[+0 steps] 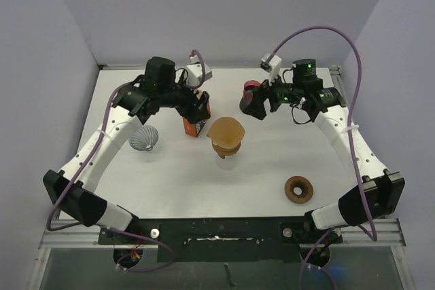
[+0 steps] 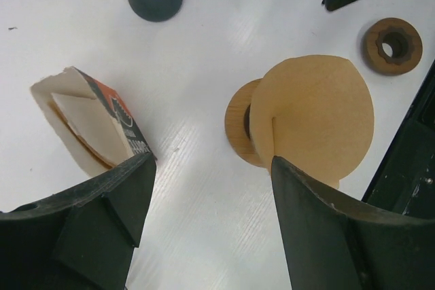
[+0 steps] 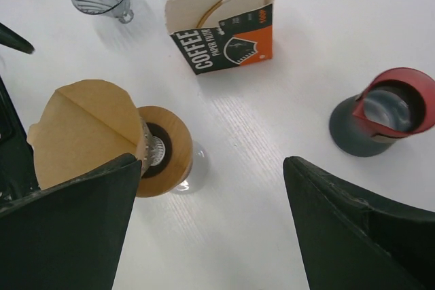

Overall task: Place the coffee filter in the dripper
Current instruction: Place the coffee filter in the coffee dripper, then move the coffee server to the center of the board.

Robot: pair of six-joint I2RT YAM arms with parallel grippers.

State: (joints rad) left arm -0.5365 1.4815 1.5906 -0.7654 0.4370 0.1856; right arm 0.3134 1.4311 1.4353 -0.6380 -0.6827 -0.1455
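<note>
Spread wide with nothing between them, the left fingers (image 2: 95, 229) and the right fingers (image 3: 353, 229) are held above the white desk (image 1: 272, 161), and nothing is touched by either pair. At desk centre the brown coffee filter (image 1: 225, 129) is set on top of the wood-collared glass vessel (image 3: 173, 151), while the ribbed glass dripper (image 1: 143, 137) is stood well apart at its 9 o'clock. An opened box (image 3: 224, 45) printed "COFFEE PAPER FILTER" and "100" is placed at the filter's 10 o'clock, a red-rimmed grey pitcher (image 3: 384, 117) at 1 o'clock and a wooden ring (image 1: 298, 189) at 4 o'clock.
</note>
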